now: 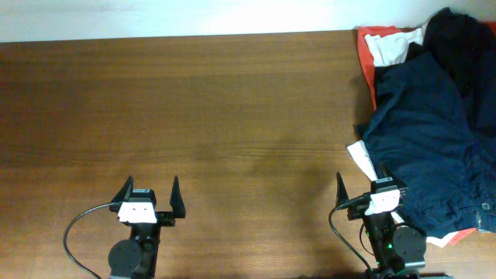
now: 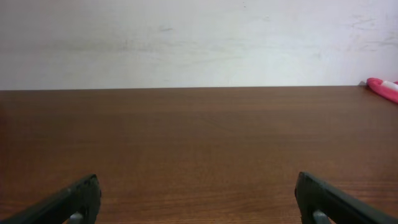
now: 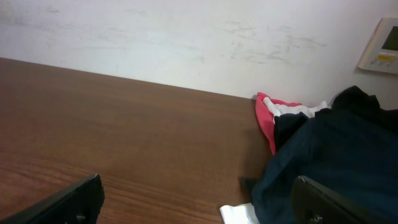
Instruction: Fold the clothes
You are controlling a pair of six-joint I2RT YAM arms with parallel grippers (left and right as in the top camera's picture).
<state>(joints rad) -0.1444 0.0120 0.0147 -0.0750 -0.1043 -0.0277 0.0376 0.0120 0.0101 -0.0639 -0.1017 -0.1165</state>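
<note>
At the near edge of the table (image 1: 194, 101), both sets of jaws stood spread wide with nothing between them. The left gripper (image 1: 153, 180) sat toward the table's near left, and its wrist view showed only bare wood between its fingers (image 2: 78, 196). The right gripper (image 1: 362, 182) sat toward the table's near right. One of its fingers (image 3: 323, 199) lay against the fringe of the clothes (image 1: 434, 116), though whether it touched the fabric could not be told.

Outward from there, the clothes lay in one loose heap on the table's right side, running from the far right corner down almost to the near edge. The navy shorts (image 1: 422, 132) sprawled on top, crumpled and uneven. A black garment (image 1: 465, 39) was bunched at the table's far right corner. A white piece (image 1: 391, 45) and an orange-red one (image 1: 366, 54) showed from beneath along the heap's inner side. A small white patch (image 1: 360, 159) also stuck out just beside the right gripper.

As for the task, I judged that nothing had been folded. No garment lay flat, no neat stack was visible anywhere on the table, and the whole left and middle of the table held no clothing. All of the work appeared to remain: separating a garment from the heap, spreading it on the open wood, and folding it, then the others in turn.
</note>
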